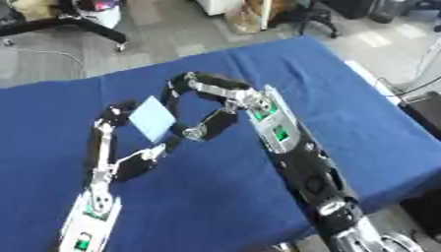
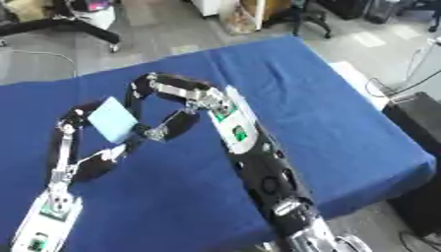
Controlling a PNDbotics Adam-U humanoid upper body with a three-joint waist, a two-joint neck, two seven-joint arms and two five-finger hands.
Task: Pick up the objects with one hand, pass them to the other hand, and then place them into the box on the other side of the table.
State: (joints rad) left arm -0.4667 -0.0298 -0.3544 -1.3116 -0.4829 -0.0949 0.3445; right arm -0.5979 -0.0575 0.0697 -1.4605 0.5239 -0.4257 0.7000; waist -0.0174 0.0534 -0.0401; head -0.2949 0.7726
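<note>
One pale blue flat card (image 1: 152,118), tilted corner-up, long axis running up-left to down-right, above blue tabletop (image 1: 362,123). Pinched between left hand (image 1: 116,140) and right hand (image 1: 203,110), both curled round it.

A lab: blue-clothed table (image 1: 362,118), office chair base (image 1: 78,22), floor cables (image 1: 51,53).

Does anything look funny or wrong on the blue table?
Nothing looks spilled or broken. One odd thing: the task's box shows in neither view. Both hands meet at a tilted light blue card above the blue table: the left hand at its left edge, the right hand at its upper right.
</note>
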